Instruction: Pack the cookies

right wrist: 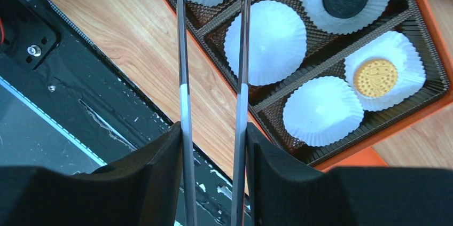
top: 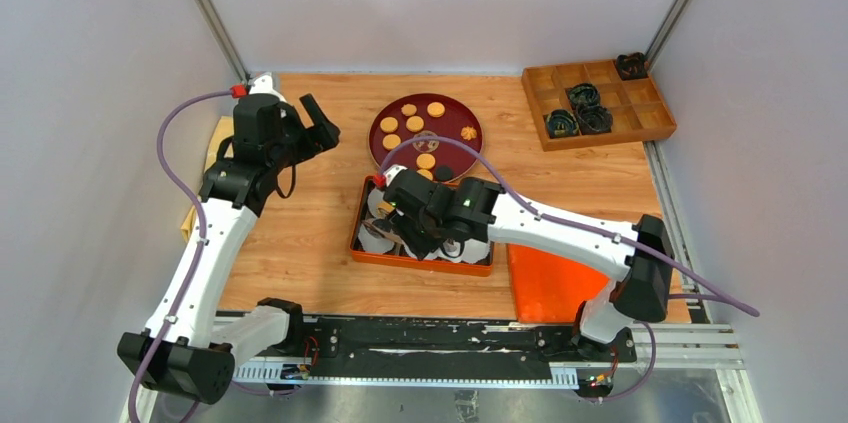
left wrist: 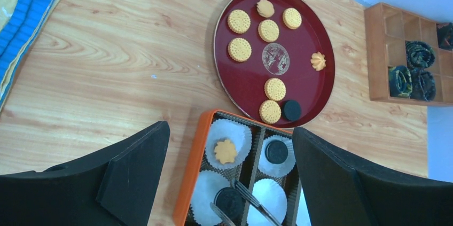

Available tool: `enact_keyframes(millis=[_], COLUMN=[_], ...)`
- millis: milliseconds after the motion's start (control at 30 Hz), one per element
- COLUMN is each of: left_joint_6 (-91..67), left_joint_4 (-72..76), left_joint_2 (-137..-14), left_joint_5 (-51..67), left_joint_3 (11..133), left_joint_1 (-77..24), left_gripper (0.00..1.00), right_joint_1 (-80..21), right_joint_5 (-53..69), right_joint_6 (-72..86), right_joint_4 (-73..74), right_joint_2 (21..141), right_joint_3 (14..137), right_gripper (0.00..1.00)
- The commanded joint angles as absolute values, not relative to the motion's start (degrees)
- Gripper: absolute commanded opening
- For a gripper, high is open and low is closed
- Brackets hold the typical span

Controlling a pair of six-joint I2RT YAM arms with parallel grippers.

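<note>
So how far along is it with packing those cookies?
About a third. Four cups in the box hold cookies; two are empty. The right gripper holds tongs at a black cookie in its cup; the left gripper hangs open. Nine cookies wait on the plate.

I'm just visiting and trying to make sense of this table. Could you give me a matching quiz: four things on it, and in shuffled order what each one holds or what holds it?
Things:
A. red plate
B. orange tray
C. wooden box
D. tongs

States:
1. clamped in the right gripper
2. lined with white paper cups
3. carries loose cookies, no cups under them
4. has dark rolled bundles in some compartments

Pairs: A-3, B-2, C-4, D-1
</note>
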State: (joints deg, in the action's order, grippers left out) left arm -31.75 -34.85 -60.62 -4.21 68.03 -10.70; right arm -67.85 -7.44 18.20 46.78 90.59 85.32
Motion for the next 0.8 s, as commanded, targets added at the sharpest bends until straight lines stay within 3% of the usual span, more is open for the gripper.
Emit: enact_keyframes(millis=[0,233,433,600,767], left_joint_6=[-32.09,-31.93,-31.07,-31.32,-30.97], left_joint_4=[-34.05,-33.31,-33.74,-33.19,-32.75], left_joint_2=[-60.32,-60.27,-61.53,-61.59,-61.7], left_joint_5=[-2.07,-1.36,0.64,2.29,3.7], left_joint_3=[66.97,65.71,65.85,65.34,65.29], left_joint_1=[-10.11,-9.93,-9.84,-9.84,-9.84], left_gripper=[0.91,0.92,0.93,0.95,0.97], right_joint_1=[-69.89,-70.4,-70.4,-70.4,-70.4], right_joint_5=[-5.8,-5.97,-6.79,-8.11,-10.23], right_joint_6=[19.22,19.04,19.08,19.06,18.72], right_joint_4=[47.19,47.2,47.5,47.98,48.9], right_joint_2=[92.57,95.01,96.15,95.76,95.79], right_joint_3=[85.75,86.74,88.56,89.85,90.57], right_gripper=[0.0,0.02,0.3,0.41,0.47])
